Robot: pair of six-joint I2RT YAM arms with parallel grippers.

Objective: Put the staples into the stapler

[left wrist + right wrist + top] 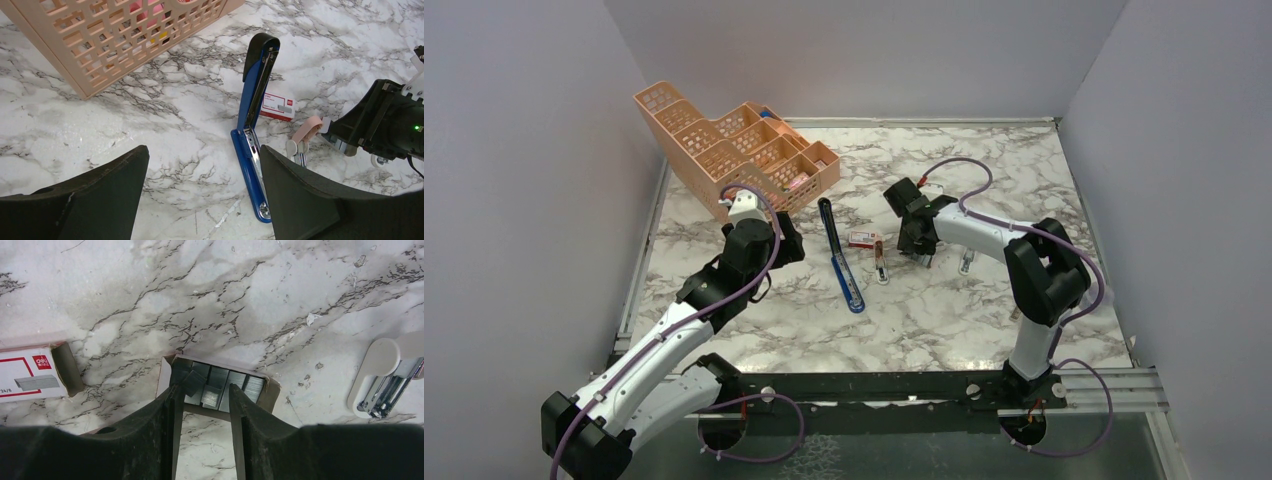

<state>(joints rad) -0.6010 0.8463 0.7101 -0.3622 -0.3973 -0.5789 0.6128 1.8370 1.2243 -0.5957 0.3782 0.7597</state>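
Note:
The blue stapler (840, 258) lies opened flat on the marble, black end far, silver channel up; it also shows in the left wrist view (251, 131). The staples (218, 385) are silvery strips in a small open cardboard tray. My right gripper (204, 392) is open, its fingertips (175, 396) straddling a few of the strips at the tray's near edge; one short piece lies tilted by the left finger. In the top view the right gripper (920, 244) hides the tray. My left gripper (204, 155) is open and empty, high over bare marble just left of the stapler.
A red-and-white staple box (861, 240) lies right of the stapler, open-ended in the right wrist view (31, 376). A small pink stapler (881, 263) and a small white one (382, 375) lie nearby. The peach mesh organiser (734, 150) stands at the back left.

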